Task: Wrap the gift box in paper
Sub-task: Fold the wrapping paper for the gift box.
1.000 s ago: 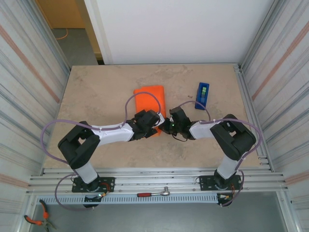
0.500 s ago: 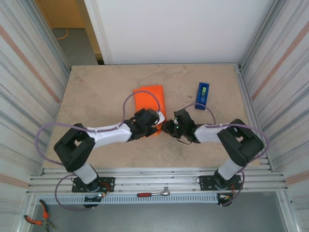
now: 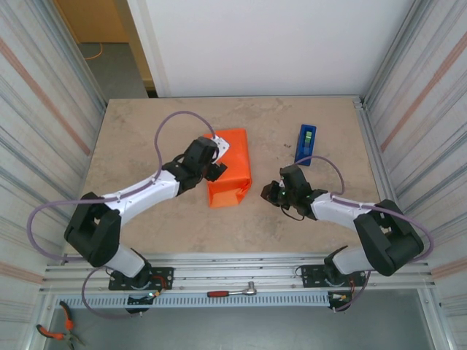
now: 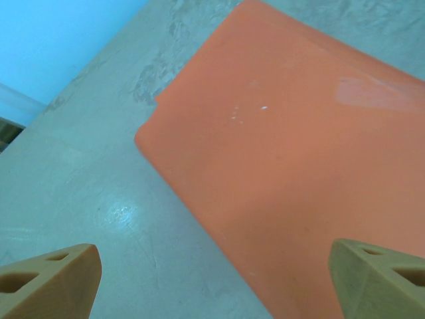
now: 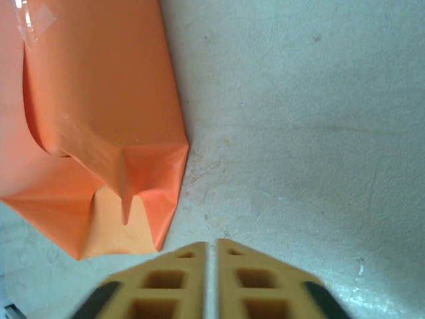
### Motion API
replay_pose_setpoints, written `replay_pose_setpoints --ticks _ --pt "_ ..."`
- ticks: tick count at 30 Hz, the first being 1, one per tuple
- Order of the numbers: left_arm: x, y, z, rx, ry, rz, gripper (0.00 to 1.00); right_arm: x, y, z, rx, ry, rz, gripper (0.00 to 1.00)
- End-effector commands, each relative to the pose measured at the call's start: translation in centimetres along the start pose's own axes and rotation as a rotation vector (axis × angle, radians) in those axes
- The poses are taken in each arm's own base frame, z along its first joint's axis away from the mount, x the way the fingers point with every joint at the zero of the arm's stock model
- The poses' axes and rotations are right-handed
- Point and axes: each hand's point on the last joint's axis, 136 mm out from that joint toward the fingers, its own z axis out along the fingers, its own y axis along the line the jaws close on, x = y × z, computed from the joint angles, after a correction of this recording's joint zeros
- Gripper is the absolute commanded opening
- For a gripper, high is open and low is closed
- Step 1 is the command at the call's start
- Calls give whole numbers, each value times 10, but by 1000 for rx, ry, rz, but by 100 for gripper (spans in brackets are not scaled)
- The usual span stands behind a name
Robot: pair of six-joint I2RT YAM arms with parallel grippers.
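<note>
Paper, thin, plain and bright orange (image 3: 228,169), lies wrapped into a flat parcel at the middle of the beige marbled tabletop (image 3: 146,138). The small squarish gift box is judged to lie hidden inside it. A patch of clear tape (image 4: 372,93) holds the seam on the top face, so the long wrap looks done. The near end does not: in the right wrist view its flaps (image 5: 133,193) are creased inward yet stand loose, leaving a gap.

The left gripper (image 3: 213,157) is over the far left part of the parcel, jaws spread wide with nothing between them. It is probably poised to press the parcel down so it cannot slide. The right gripper (image 3: 271,193) sits low by the table just right of the near end, apart from the paper, jaws closed together on nothing. Shut fingers make a blunt tip suited to pushing a flap flat. The blue plastic tape dispenser (image 3: 306,144) stands well to the right, likely kept within that arm's reach for the closing strip.
</note>
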Motion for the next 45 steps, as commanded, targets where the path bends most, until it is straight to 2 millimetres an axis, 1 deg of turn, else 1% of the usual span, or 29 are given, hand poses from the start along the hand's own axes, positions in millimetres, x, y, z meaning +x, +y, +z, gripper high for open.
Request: replay_pose_setpoints --ticks 1,6,12,15,19,23,28,33,37,42,45 --pt "9 -3 12 45 61 -24 89 1 -5 8 31 26 -18 0" --pt "18 -12 28 62 113 31 89 -6 -5 19 61 27 -34 0" --pt "27 -22 36 74 146 83 89 -19 -10 28 132 32 -33 0" --pt "30 -25 37 74 155 105 89 -19 -8 35 158 55 -43 0" --pt "30 -28 38 80 155 107 89 -12 1 45 174 95 -72 0" --pt "31 -32 38 90 155 118 89 -4 15 52 192 113 -120 0" --pt "33 -35 38 101 155 122 89 -1 27 59 195 128 -144 0" --pt "36 -39 39 109 158 125 88 -1 31 62 188 135 -144 0" --pt "37 -43 39 115 157 126 88 1 33 69 169 140 -135 0" --pt "37 -46 39 120 155 126 88 9 33 80 146 152 -117 0" --pt "38 -48 38 123 155 127 88 17 31 85 149 167 -114 0"
